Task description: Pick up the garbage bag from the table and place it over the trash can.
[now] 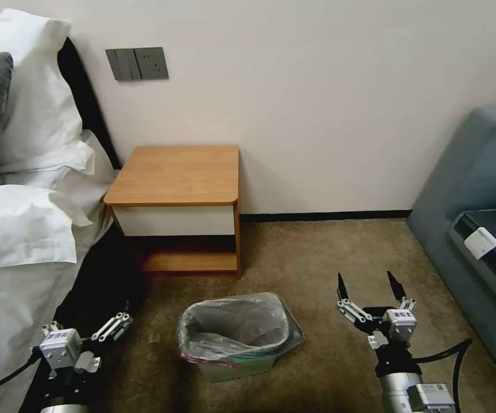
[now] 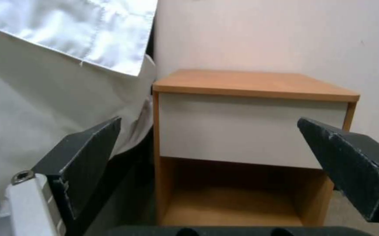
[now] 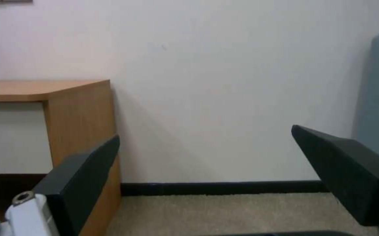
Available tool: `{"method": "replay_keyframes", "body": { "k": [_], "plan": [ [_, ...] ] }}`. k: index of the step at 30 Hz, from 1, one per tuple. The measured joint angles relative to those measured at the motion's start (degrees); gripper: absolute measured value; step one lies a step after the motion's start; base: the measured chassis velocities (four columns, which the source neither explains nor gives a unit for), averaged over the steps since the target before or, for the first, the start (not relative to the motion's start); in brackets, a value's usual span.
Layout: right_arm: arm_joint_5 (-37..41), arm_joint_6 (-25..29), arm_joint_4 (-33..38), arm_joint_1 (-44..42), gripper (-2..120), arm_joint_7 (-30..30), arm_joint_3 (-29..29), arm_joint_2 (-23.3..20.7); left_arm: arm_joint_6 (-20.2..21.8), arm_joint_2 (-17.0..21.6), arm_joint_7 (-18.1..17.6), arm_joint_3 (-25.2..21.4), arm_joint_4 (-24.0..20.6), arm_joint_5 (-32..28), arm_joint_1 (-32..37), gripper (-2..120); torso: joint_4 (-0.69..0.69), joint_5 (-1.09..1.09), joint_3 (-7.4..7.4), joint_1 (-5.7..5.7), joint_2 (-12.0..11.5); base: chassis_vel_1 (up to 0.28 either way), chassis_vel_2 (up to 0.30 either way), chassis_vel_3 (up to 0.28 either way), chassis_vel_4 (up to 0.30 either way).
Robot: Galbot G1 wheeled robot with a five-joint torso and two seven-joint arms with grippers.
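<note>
The garbage bag point(image 1: 233, 324), crinkly translucent grey with a pink-red edge, lines the trash can point(image 1: 242, 366) on the carpet, its rim folded over the can's sides. Behind the can stands the table point(image 1: 179, 172), its orange-brown top bare. My left gripper point(image 1: 119, 321) hangs low to the left of the can, beside the bed, and is open. In the left wrist view the left gripper point(image 2: 209, 122) faces the table point(image 2: 250, 82). My right gripper point(image 1: 369, 285) is open to the right of the can, over the carpet. The right gripper point(image 3: 206, 134) holds nothing, with the table point(image 3: 32, 90) off to one side.
A bed with white linen point(image 1: 24, 229) runs along the left, close to the left arm. A grey-blue sofa point(image 1: 477, 189) stands at the right. The wall point(image 1: 317, 103) is behind the table. Brown carpet point(image 1: 317, 264) lies open between can and sofa.
</note>
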Motion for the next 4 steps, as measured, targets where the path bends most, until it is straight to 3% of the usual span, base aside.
{"method": "replay_keyframes", "body": {
  "k": [4],
  "plan": [
    [0.01, -0.04, 0.0, 0.02, 100, 0.01, -0.02, -0.01, 0.04, 0.02, -0.04, 0.02, 0.0, -0.01, -0.02, 100, 0.0, 0.0, 0.0, 0.0, 0.0, 0.0, 0.0, 0.0, 0.0]
  ]
}}
